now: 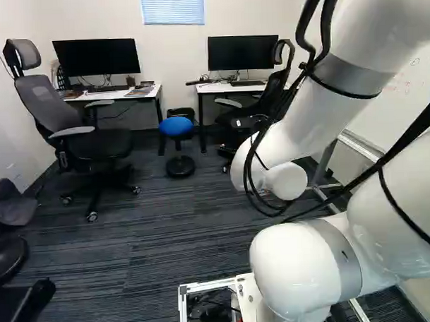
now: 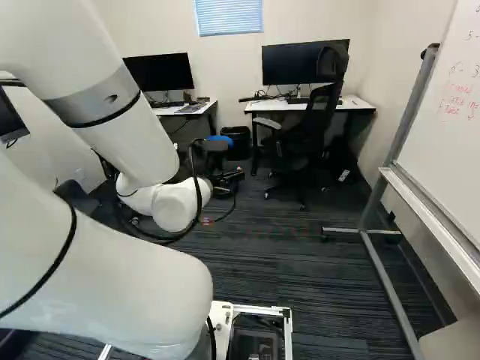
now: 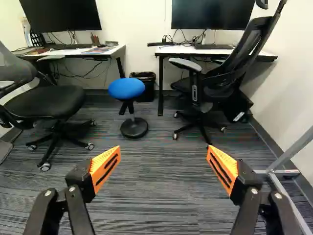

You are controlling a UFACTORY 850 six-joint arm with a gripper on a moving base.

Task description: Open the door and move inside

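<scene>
Stool (image 3: 126, 89) before bin (image 3: 146, 94); monitors (image 3: 210, 13) on desks (image 3: 168, 50) (both).

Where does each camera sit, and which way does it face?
Left base view: on the base, behind and left of the arm, looking ahead and slightly down at two desks; arm at right.
Right base view: behind and right, facing likewise; arm at left.
Wrist view: on the wrist, looking along the open hand towards the blue stool; both fingers show.
Shared: the base views both show the whiteboard and window blind.
</scene>
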